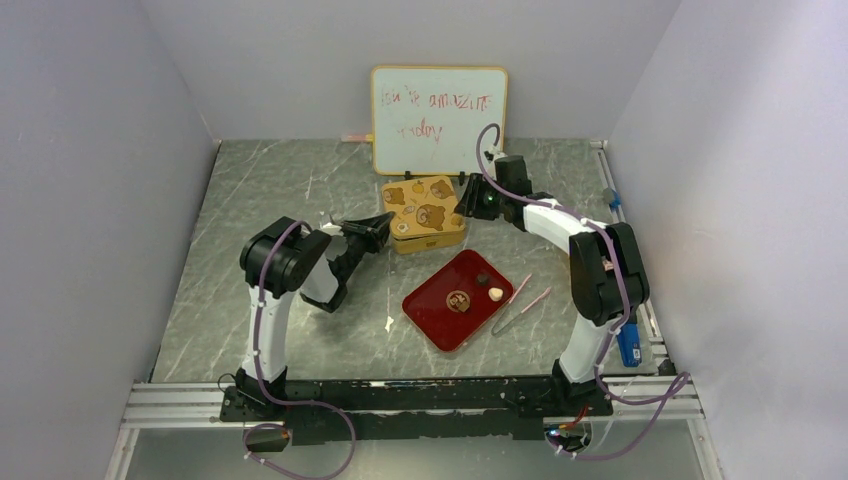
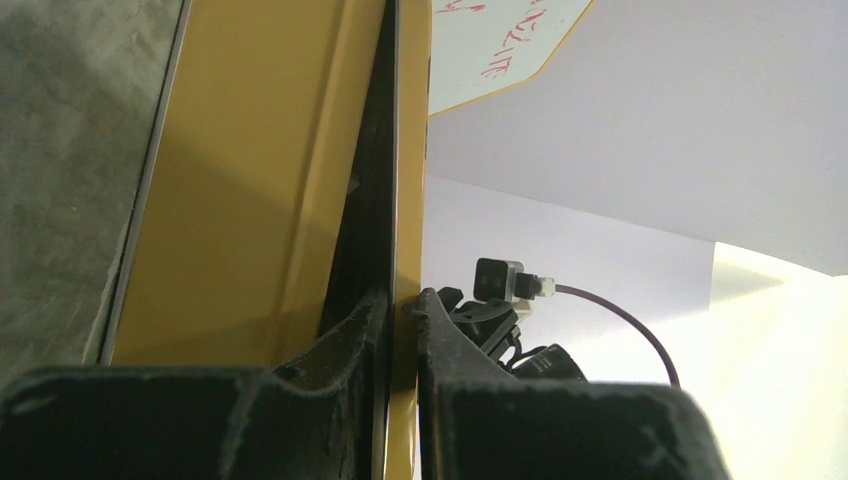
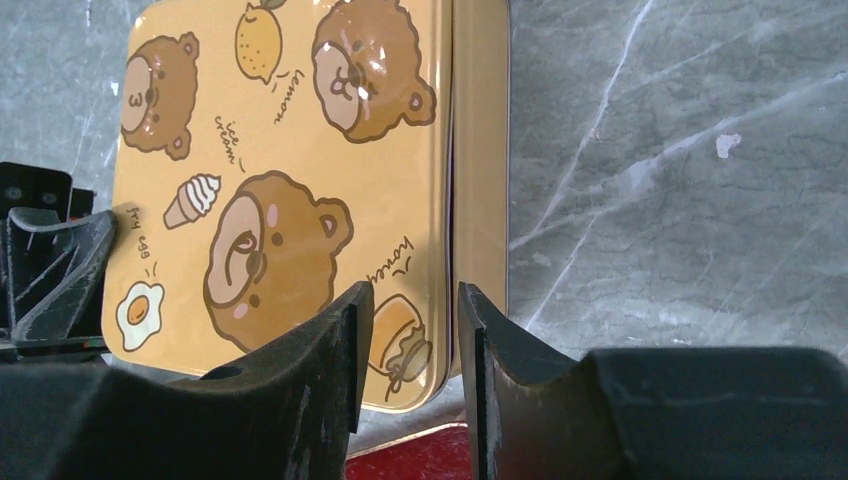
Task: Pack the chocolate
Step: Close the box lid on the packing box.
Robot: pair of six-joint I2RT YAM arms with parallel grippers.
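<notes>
A yellow tin (image 1: 425,212) with bear pictures on its lid stands at the back middle of the table. My left gripper (image 1: 380,228) is at its left edge; in the left wrist view the gripper (image 2: 403,320) is shut on the thin lid edge of the tin (image 2: 250,180). My right gripper (image 1: 470,200) is at the tin's right side; in its wrist view the gripper (image 3: 408,340) is open, jaws either side of the lid's right edge (image 3: 290,150). Three chocolate pieces lie on a red tray (image 1: 435,320): dark brown (image 1: 482,278), cream (image 1: 495,294), mid-brown (image 1: 458,300).
Pink tweezers (image 1: 520,303) lie on the table just right of the tray. A whiteboard (image 1: 438,120) leans on the back wall behind the tin. Blue items (image 1: 628,345) sit along the right rail. Grey walls close in the left, back and right sides.
</notes>
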